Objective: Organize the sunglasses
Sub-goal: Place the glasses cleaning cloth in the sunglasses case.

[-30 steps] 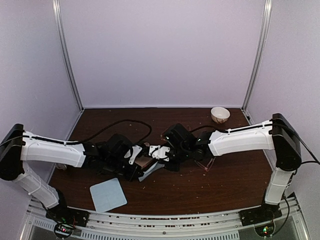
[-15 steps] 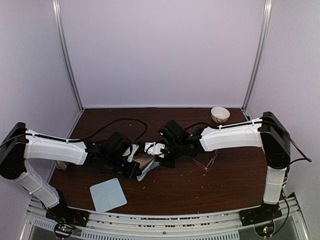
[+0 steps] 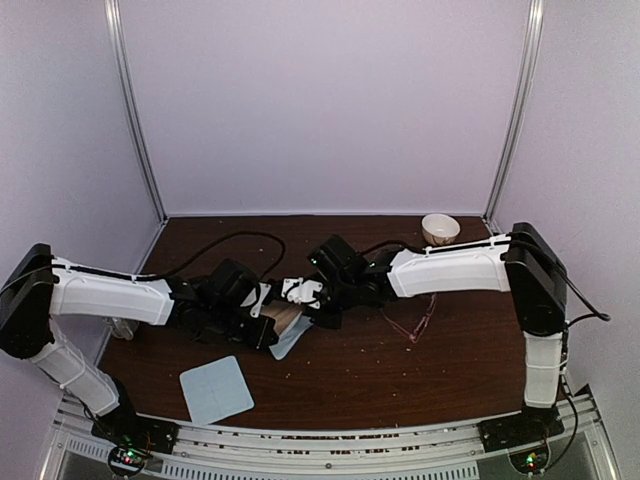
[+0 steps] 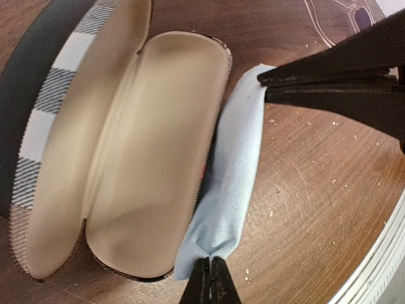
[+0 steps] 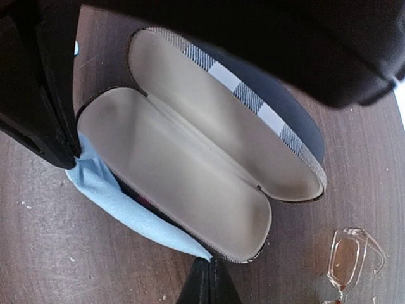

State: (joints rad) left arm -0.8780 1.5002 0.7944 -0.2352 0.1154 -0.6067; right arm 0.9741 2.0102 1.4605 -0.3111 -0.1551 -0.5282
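Beside the open case (image 4: 126,158), left and right jaws pinch opposite blue cloth (image 4: 231,171) ends.

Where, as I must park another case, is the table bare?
Near right: bare tabletop between the sunglasses and the front edge. Far strip between the cable and the bowl. Crowded: centre, where left claw and right claw pinch a blue cloth beside the open glasses case.

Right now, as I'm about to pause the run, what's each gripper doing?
Left gripper: closed on one end of the blue cloth.
Right gripper: closed on the other end of the blue cloth.
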